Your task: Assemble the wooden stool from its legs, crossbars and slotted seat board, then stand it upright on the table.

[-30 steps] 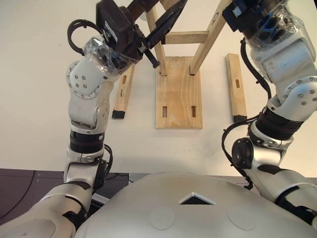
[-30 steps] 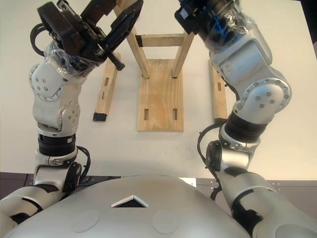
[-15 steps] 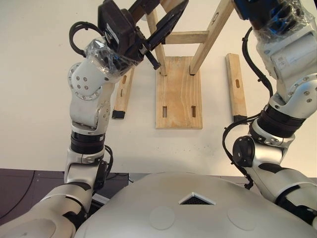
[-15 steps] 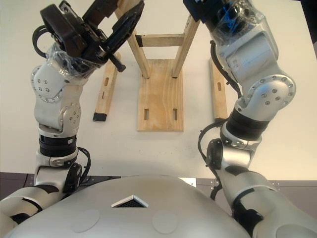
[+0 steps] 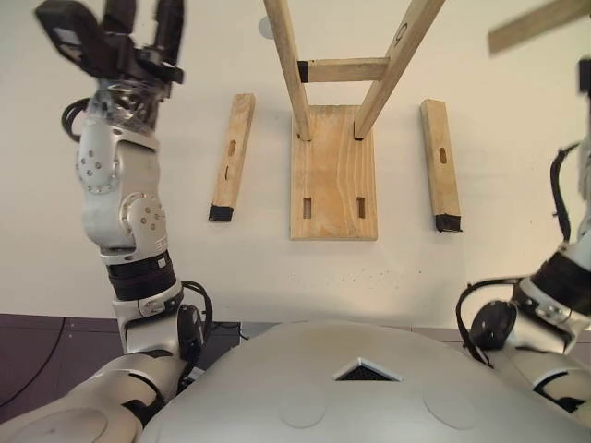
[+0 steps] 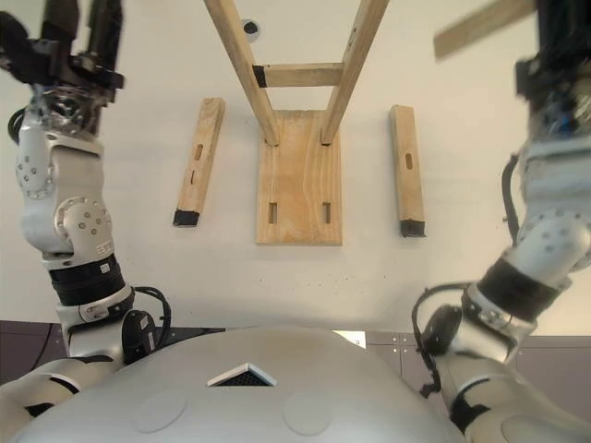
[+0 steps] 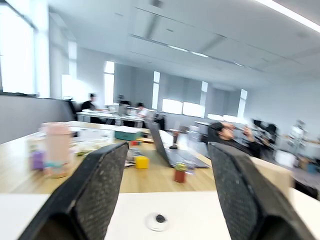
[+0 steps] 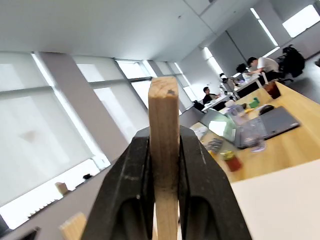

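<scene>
Left gripper (image 5: 143, 18) swung well left of the leg frame (image 5: 346, 70), jaws apart.

A small round disc (image 6: 250, 28) lies on the white table (image 6: 369, 277) at twelve o'clock; beyond, a laptop (image 7: 167, 150) on a desk (image 7: 150, 181).

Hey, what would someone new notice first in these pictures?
Mid-table, two legs joined by a crossbar stand on the far end of the flat seat board, with one loose leg lying to its left and another to its right. The right gripper, up at the right, is shut on a wooden bar, while the left gripper is raised open at the left.
</scene>
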